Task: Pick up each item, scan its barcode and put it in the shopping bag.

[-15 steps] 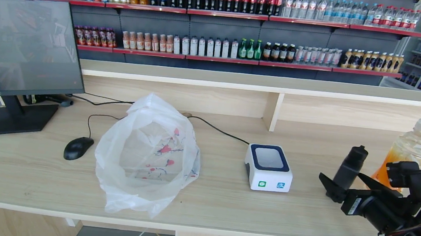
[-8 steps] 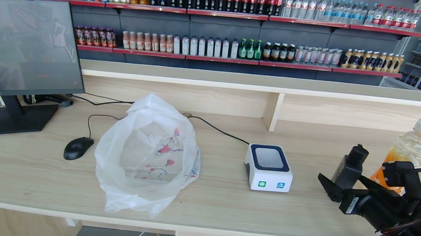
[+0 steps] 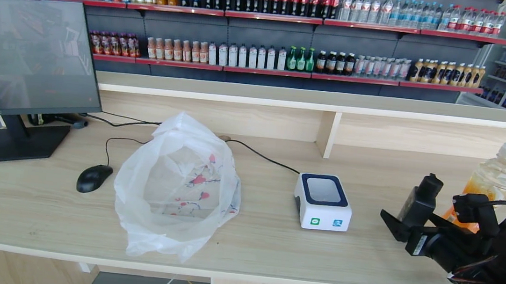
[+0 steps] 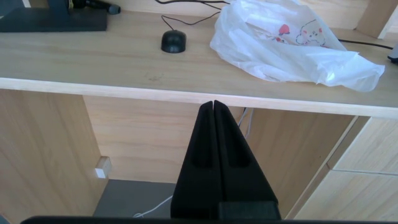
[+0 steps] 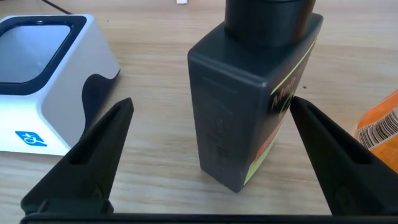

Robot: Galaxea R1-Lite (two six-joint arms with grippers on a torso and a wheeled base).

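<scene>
A black square-sided bottle (image 3: 420, 199) (image 5: 249, 112) stands on the counter at the right, beside a taller orange drink bottle (image 3: 493, 179) (image 5: 380, 127). My right gripper (image 3: 414, 221) (image 5: 211, 109) is open, with one finger on each side of the black bottle and a gap only on the left side. To the left of the bottles sits the white scanner (image 3: 322, 201) (image 5: 43, 81). Further left, the white plastic shopping bag (image 3: 178, 186) (image 4: 292, 43) stands open. My left gripper (image 4: 214, 107) is shut with nothing in it, below the counter's front edge.
A monitor (image 3: 26, 61) and a black mouse (image 3: 94, 178) (image 4: 173, 42) with cables occupy the counter's left part. A raised ledge (image 3: 323, 101) with a wooden divider (image 3: 328, 133) runs along the back. Bare counter lies in front of the scanner.
The right gripper has edged slightly left and down around the black bottle. The bottle leaned a second ago and now stands straighter, turned with a flat side showing. Nothing else has moved.
</scene>
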